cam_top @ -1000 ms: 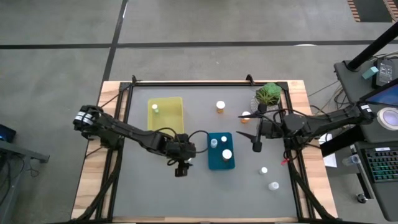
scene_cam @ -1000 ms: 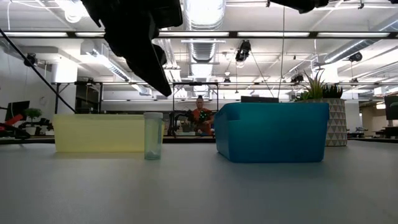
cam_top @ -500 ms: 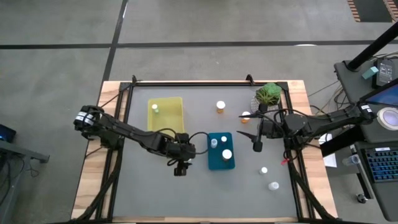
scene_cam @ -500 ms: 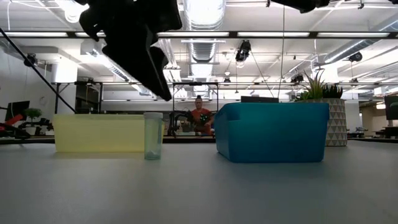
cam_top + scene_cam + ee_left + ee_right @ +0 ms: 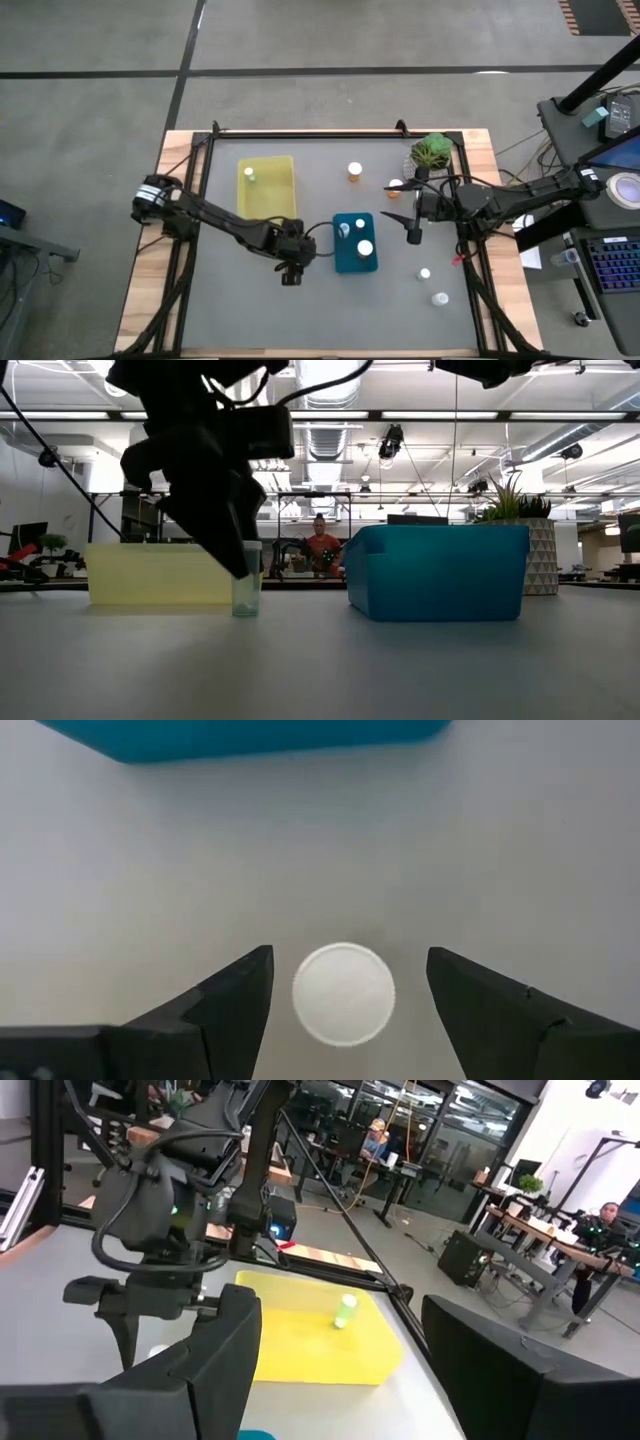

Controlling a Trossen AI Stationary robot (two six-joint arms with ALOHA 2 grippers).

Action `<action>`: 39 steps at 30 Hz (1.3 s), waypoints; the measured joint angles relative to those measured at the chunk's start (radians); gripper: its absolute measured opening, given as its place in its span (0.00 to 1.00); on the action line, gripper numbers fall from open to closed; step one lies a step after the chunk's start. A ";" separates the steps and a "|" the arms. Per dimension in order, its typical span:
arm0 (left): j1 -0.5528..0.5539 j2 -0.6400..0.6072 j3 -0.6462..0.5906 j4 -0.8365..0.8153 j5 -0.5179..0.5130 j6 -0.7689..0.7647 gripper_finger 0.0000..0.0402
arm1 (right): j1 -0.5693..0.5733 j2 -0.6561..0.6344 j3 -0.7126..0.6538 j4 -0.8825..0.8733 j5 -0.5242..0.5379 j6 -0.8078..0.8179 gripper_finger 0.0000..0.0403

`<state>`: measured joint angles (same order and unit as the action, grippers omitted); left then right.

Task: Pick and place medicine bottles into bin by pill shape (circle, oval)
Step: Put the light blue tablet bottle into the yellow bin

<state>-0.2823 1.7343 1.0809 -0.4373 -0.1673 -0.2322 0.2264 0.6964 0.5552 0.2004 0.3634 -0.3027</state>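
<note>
Clear pill bottle stands upright on the worktop, cap up, beside the teal bin. Left gripper points down at a slant, fingers spread astride it, not touching. Right gripper hovers released near the plant.

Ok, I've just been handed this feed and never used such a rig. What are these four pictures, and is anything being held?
Two dark robot arms work at one table. The overhead picture shows everything; the level one looks across the tabletop; the other two look out from each arm's wrist.

On the table stand a yellow bin holding one bottle, a teal bin holding three, loose medicine bottles such as the orange one, and a potted plant.

The left gripper is open and low over a white-capped bottle, one finger on each side; nothing is gripped yet. The level view shows that clear bottle standing on the table. The right gripper hangs open and empty right of the teal bin.
</note>
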 joint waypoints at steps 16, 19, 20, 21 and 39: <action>-0.025 -0.013 0.005 0.001 -0.030 -0.023 0.61 | 0.000 0.000 -0.001 -0.004 0.000 -0.001 0.66; -0.025 -0.014 0.005 0.001 -0.032 -0.023 0.55 | 0.000 0.000 -0.001 -0.004 0.001 -0.001 0.66; -0.025 -0.014 0.005 0.001 -0.032 -0.023 0.53 | 0.000 0.000 -0.001 -0.004 0.001 0.000 0.66; -0.025 -0.014 0.005 0.001 -0.032 -0.023 0.50 | 0.000 0.000 -0.001 -0.004 0.001 0.000 0.66; -0.026 -0.040 0.090 -0.160 -0.045 -0.024 0.27 | 0.000 0.001 -0.001 -0.004 0.001 -0.003 0.66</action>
<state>-0.3080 1.6948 1.1711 -0.5977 -0.2125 -0.2562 0.2264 0.6975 0.5545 0.1959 0.3645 -0.3058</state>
